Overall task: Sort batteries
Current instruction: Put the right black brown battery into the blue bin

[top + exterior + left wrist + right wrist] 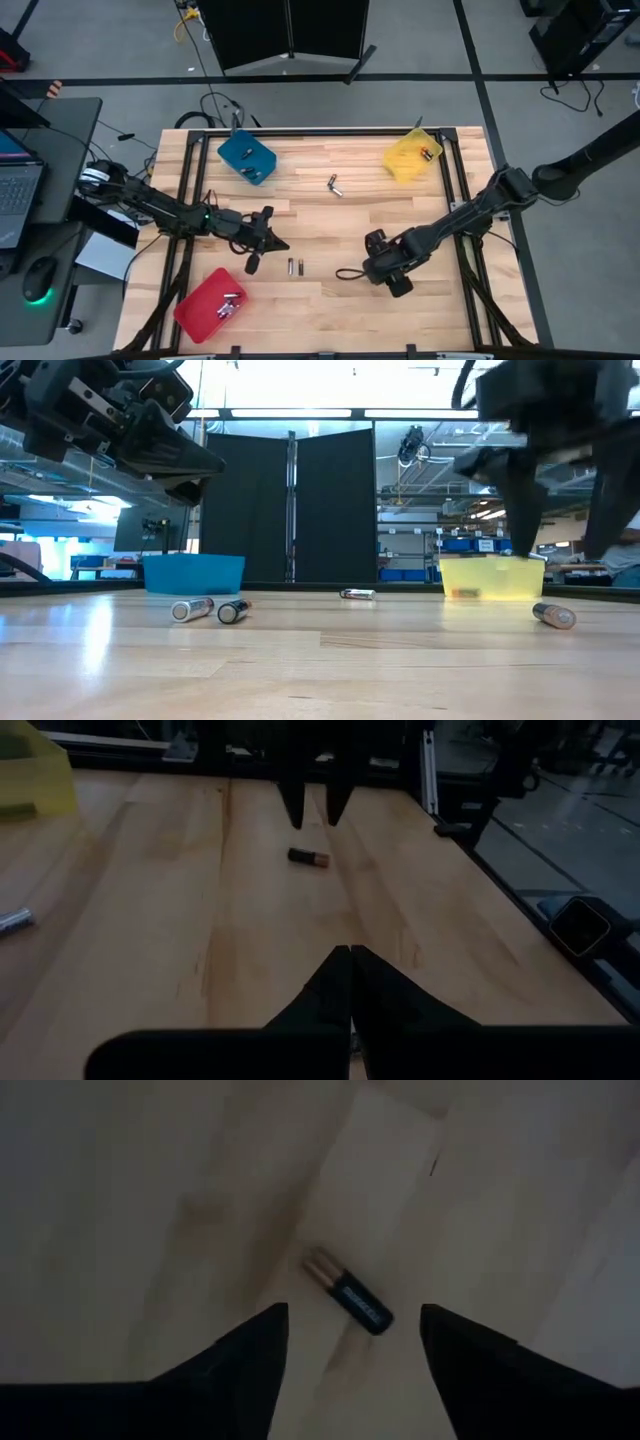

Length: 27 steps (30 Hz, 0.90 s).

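Observation:
Loose batteries lie on the wooden table: a pair (295, 267) side by side near the middle, two (335, 185) farther back, and a dark one with a copper end (350, 1295) under my right gripper (352, 1315). That gripper is open and points down, a finger on either side of the battery and above it; the low view shows the battery (553, 615) flat on the table below the fingers. My left gripper (275, 242) is shut on nothing and hovers left of the pair; in its wrist view the fingers (350, 955) meet.
A blue tray (246, 158) sits far left, a yellow tray (412, 158) far right and a red tray (210, 303) near left; each holds batteries. Bare wood lies along the near edge.

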Available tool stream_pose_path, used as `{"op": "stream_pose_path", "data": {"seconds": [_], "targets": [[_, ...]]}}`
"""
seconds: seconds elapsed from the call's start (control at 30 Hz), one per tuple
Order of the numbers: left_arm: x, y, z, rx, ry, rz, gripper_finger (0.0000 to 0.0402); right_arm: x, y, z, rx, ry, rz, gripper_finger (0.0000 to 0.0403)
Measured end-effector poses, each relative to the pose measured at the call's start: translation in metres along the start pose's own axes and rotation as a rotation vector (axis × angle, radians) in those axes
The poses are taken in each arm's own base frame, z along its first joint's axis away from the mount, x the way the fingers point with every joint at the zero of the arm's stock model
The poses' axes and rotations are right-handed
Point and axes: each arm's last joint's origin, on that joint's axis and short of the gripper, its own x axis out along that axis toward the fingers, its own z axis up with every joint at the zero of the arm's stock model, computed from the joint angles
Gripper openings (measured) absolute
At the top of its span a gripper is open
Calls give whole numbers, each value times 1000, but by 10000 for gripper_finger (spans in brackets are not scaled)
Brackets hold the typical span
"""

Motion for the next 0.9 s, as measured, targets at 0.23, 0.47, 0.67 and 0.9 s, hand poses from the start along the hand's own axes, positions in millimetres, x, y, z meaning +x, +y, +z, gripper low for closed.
{"op": "stream_pose_path", "data": {"seconds": [0.23, 0.47, 0.67, 0.9], "targets": [[0, 0, 0, -5, -3, 11, 14, 27, -6, 0, -162, 93, 2, 220], [0, 0, 1, -7, -6, 11, 14, 44, -6, 1, -219, 136, 10, 186], [0, 2, 1, -8, -16, 58, 15, 48, -5, 1, -175, 151, 14, 107], [-1, 4, 7, -15, -96, 155, 15, 34, -13, 11, 4, -12, -91, 52]]}}
